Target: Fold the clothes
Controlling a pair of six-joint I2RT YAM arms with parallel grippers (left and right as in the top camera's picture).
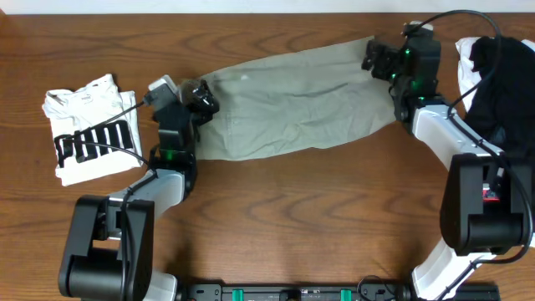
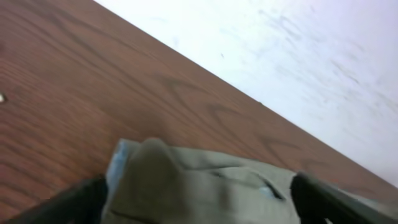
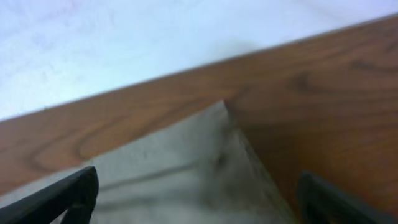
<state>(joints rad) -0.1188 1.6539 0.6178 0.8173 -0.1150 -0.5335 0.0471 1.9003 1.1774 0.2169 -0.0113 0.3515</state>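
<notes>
The khaki grey-green cotton shorts [image 1: 292, 100] were plain, with a pale blue waistband lining [image 2: 115, 165] (seen by the left wrist camera). The brown wooden table [image 1: 276, 217] showed darker grain. The folded white shirt [image 1: 88, 125] at left bore black stripes; the heap of cloth [image 1: 501, 75] at right was black and white.

Black-and-white arms [image 1: 435, 125] — green lights [image 1: 407, 54], black cables [image 1: 468, 15].

**Ends covered, fingertips cropped**

From overhead, both ends of the shorts [image 1: 292, 104] are covered by the left gripper [image 1: 202, 96] and the right gripper [image 1: 378, 57]. In the wrist views the left fingers [image 2: 323, 199] and right fingers [image 3: 68, 193] are blurred and cut off by the bottom edge, so the grip cannot be judged. A pile [image 1: 501, 75] is cropped by the right edge.
</notes>
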